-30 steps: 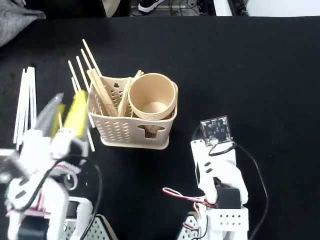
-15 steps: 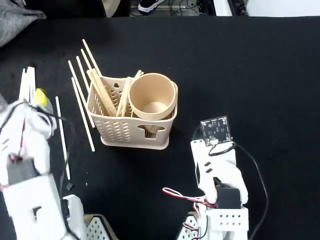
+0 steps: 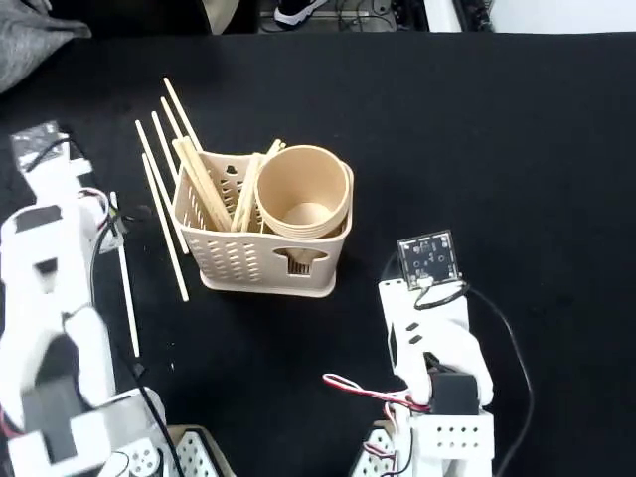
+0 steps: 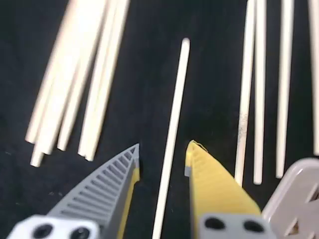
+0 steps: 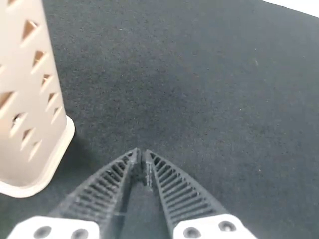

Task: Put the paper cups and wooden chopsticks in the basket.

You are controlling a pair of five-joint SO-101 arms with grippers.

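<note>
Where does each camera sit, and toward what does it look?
High view: fixed above the table, looking down on the basket; both arms show.
Left wrist view: on the left arm, looking past the left gripper, fingers open, at one chopstick.
Right wrist view: on the right arm, looking past the right gripper, fingers shut, along the table.
Shared: high and right wrist views show the basket.

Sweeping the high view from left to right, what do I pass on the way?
Left arm → lone chopstick lying flat → loose chopsticks → basket, paper cups in its right side → right arm.
</note>
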